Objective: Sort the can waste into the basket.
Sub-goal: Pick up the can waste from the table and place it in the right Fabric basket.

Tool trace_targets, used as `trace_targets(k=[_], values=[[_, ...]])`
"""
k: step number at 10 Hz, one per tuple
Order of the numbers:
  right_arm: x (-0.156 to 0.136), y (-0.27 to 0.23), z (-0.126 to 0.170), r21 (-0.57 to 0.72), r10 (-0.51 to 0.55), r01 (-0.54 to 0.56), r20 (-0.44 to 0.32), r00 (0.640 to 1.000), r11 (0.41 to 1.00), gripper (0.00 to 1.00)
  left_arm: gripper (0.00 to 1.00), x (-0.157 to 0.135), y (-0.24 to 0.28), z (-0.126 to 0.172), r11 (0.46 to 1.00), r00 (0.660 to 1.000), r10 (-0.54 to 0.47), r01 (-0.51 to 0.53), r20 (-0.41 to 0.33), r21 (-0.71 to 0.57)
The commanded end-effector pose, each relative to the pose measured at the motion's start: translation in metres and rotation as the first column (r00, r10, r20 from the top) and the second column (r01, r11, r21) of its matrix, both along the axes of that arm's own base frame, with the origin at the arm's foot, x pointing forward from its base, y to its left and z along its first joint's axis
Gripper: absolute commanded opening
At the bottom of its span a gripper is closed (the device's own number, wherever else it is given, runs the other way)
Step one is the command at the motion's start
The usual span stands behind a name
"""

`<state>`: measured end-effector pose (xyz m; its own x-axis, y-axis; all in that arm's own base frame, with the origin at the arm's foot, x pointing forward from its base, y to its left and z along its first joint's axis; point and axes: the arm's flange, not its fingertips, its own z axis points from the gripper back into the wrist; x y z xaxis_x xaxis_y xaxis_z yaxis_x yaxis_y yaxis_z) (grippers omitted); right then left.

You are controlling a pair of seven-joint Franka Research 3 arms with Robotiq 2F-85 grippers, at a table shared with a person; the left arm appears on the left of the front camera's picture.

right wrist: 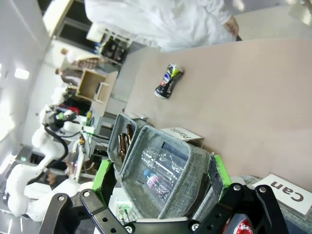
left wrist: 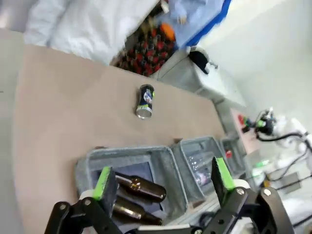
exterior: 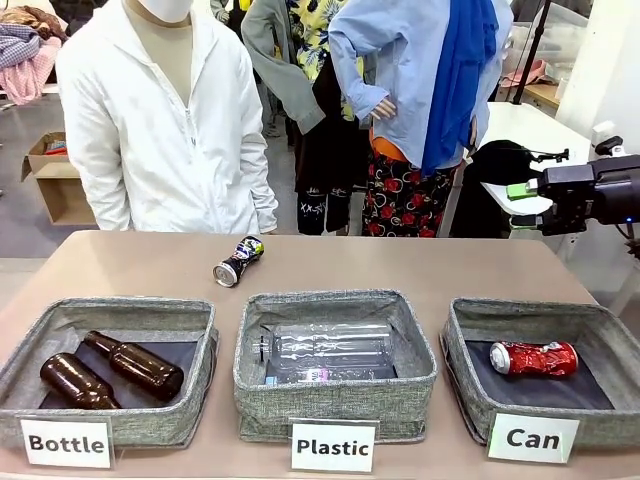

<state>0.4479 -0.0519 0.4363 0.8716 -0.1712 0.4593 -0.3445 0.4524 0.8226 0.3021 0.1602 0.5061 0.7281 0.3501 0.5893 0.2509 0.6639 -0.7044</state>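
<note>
A crushed black can with white and coloured print lies on its side on the bare table, toward the far edge. It also shows in both wrist views, as the black can and the black can. The shiny red can lies inside the grey "Can" basket at the front right. My right gripper hovers open, high above the table's right end, beyond that basket. The right gripper holds nothing between its green pads. My left gripper is open and empty outside the front view.
A "Bottle" bin holds two brown glass bottles. The "Plastic" bin in the middle holds clear plastic bottles. A person in a white jacket stands at the far side. Bare tabletop surrounds the black can.
</note>
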Motion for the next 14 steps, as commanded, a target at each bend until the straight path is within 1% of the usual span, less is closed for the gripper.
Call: trace_targets(k=[1,3,4,5,6,7,8,10,11,12,13,14], values=[[0.000,-0.001,0.001,-0.009,0.000,0.001,0.015,1.000,1.000,1.00,1.00,0.057,-0.048,0.020,0.987,0.992,-0.087,0.098,-0.093,0.129],[0.000,-0.001,0.001,-0.009,0.000,0.001,0.015,1.000,1.000,1.00,1.00,0.118,-0.113,0.026,0.940,0.969,-0.150,0.202,-0.197,0.275],[0.000,-0.001,0.001,-0.009,0.000,0.001,0.015,1.000,1.000,1.00,1.00,0.150,-0.151,0.026,0.895,0.949,-0.179,0.266,-0.259,0.359],[0.000,-0.001,0.001,-0.009,0.000,0.001,0.015,1.000,1.000,1.00,1.00,0.175,-0.188,0.020,0.836,0.924,-0.222,0.344,-0.310,0.427],[0.000,-0.001,0.001,-0.009,0.000,0.001,0.015,1.000,1.000,1.00,1.00,0.197,-0.220,0.010,0.787,0.904,-0.237,0.394,-0.357,0.475],[0.000,-0.001,0.001,-0.009,0.000,0.001,0.015,1.000,1.000,1.00,1.00,0.219,-0.249,-0.004,0.750,0.886,-0.240,0.429,-0.396,0.504],[0.000,-0.001,0.001,-0.009,0.000,0.001,0.015,1.000,1.000,1.00,1.00,0.244,-0.280,-0.024,0.722,0.888,-0.173,0.409,-0.426,0.559],[0.000,-0.001,0.001,-0.009,0.000,0.001,0.015,1.000,1.000,1.00,1.00,0.279,-0.331,-0.069,0.675,0.857,-0.151,0.453,-0.493,0.582],[0.000,-0.001,0.001,-0.009,0.000,0.001,0.015,1.000,1.000,1.00,1.00,0.295,-0.349,-0.092,0.657,0.846,-0.145,0.471,-0.514,0.589],[0.000,-0.001,0.001,-0.009,0.000,0.001,0.015,1.000,1.000,1.00,1.00,0.310,-0.361,-0.112,0.650,0.869,-0.086,0.419,-0.487,0.634],[0.000,-0.001,0.001,-0.009,0.000,0.001,0.015,1.000,1.000,1.00,1.00,0.322,-0.363,-0.122,0.644,0.893,-0.060,0.377,-0.447,0.666],[0.000,-0.001,0.001,-0.009,0.000,0.001,0.015,1.000,1.000,1.00,1.00,0.330,-0.365,-0.131,0.651,0.887,-0.079,0.391,-0.454,0.651]])
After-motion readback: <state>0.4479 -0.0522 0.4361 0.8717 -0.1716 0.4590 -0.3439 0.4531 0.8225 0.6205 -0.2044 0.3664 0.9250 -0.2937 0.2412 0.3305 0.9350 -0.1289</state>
